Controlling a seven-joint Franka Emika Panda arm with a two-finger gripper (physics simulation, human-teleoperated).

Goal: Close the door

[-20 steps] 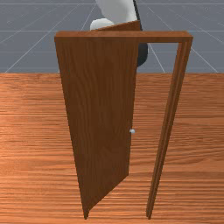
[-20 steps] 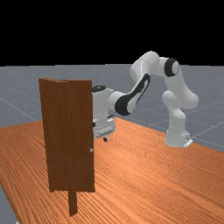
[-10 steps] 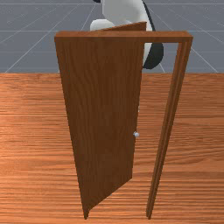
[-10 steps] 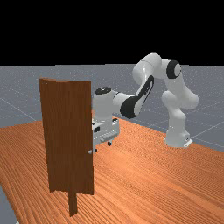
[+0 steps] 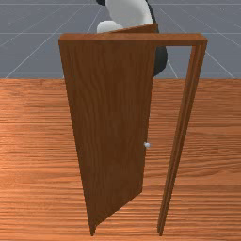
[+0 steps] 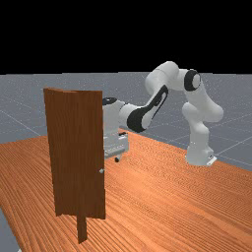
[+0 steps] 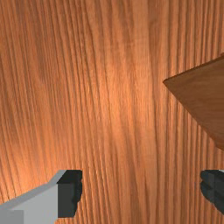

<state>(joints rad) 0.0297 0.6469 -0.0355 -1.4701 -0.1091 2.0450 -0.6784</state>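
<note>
The ajar door (image 6: 76, 152) stands near the open 2-finger hand (image 6: 115, 150).

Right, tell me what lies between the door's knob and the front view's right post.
Orange-brown tabletop shows between the knob and that post in the front view.

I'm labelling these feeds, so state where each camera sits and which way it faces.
Front view: across the table, facing the arm; part of it shows beyond the door.
Far view: farther off, looking at the arm, its hand partly behind the door.
Wrist view: on the hand, looking down past the open gripper to the table.
Front and far views share door and knob.
</note>
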